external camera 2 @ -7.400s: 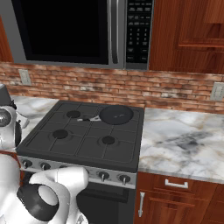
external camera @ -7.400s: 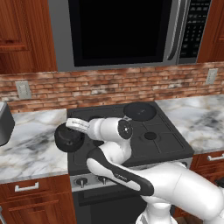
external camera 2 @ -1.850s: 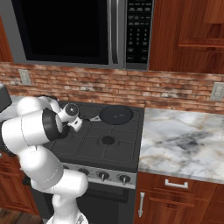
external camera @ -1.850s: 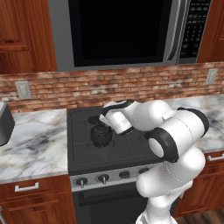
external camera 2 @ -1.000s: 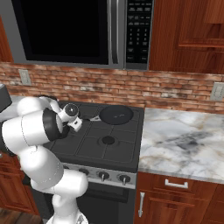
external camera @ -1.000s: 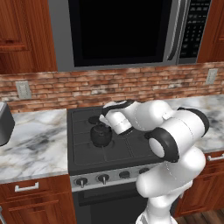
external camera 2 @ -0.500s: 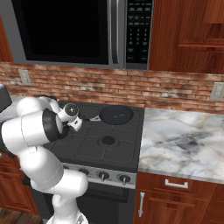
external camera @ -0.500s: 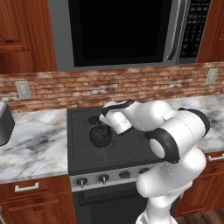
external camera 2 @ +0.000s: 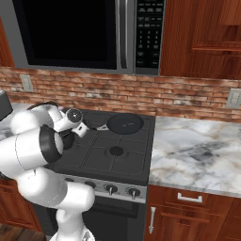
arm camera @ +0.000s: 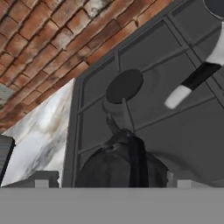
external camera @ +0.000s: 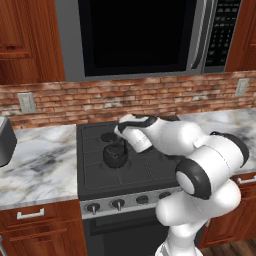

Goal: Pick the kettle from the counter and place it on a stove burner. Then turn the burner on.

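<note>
1. We see the white arm rise from the base, bend at the elbow and reach left over the stove (external camera: pixel 100 175); the wrist tips down at the front-left burner.
2. The kettle (external camera: pixel 115 154) sits on that stove burner, upright, its thin handle (arm camera: pixel 136 157) arching over the top.
3. The fingers (arm camera: pixel 40 179) stand wide apart, one on each side of the kettle, not clamped on it.
4. The flat black pan (external camera 2: pixel 124 123) rests on the back-right burner, well apart from the kettle.
5. The marble desk (external camera: pixel 37 167) flanks the stove.
</note>
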